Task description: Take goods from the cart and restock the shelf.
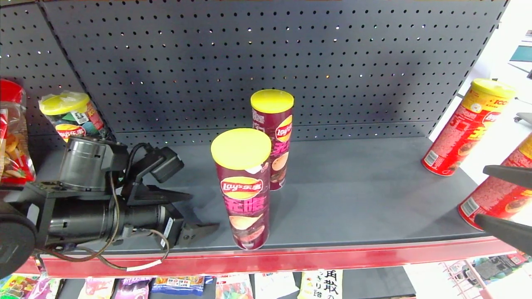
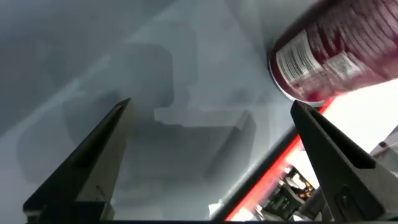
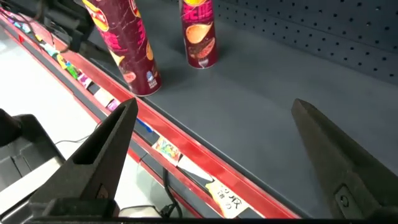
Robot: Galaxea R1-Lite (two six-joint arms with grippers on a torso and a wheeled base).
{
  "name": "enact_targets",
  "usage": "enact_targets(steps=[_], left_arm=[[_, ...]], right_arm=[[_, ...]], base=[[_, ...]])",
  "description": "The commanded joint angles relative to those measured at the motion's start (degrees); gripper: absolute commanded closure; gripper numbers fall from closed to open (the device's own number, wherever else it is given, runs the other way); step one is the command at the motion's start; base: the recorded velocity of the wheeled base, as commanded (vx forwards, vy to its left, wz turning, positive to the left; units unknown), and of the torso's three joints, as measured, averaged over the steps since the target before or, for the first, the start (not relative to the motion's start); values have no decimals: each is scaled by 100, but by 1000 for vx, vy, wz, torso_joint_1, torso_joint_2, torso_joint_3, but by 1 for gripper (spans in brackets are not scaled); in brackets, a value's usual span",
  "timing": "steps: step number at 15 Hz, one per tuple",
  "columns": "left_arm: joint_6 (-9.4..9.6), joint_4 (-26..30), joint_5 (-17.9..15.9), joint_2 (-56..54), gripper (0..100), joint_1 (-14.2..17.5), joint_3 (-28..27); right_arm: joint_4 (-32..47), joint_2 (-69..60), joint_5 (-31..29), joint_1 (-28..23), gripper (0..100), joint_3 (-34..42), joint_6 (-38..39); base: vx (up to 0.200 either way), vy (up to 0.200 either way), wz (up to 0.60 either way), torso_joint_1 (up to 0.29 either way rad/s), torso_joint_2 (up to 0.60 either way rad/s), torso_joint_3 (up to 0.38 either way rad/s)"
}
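A maroon cardboard chip can with a yellow plastic lid (image 1: pixel 245 195) stands upright at the front edge of the dark grey metal shelf (image 1: pixel 353 191), just beside the left hand (image 1: pixel 202 211), which is spread wide and empty; the can is probably light, stiff and tippy, best gripped mid-body.

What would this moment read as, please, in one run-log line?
left hand: open, over shelf, beside front can | right hand: open, empty, by shelf's right end | front can, back can: upright on shelf
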Motion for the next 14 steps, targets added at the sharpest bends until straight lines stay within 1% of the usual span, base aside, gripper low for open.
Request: enact_targets(steps=[1, 3, 11, 14], left_arm=[[6, -120, -4, 257, 0, -11, -38], [6, -314, -13, 371, 0, -29, -47], [-29, -323, -57, 494, 0, -284, -135], [-29, -323, -57, 538, 0, -310, -161]], right_arm=[[-6, 24, 1, -11, 0, -13, -1], [-6, 24, 1, -2, 0, -13, -1], [-6, 59, 10, -2, 0, -40, 78], [-6, 50, 10, -2, 0, -31, 78]], base=[[0, 0, 0, 0, 0, 0], [0, 0, 0, 0, 0, 0], [0, 0, 0, 0, 0, 0], [0, 0, 0, 0, 0, 0]])
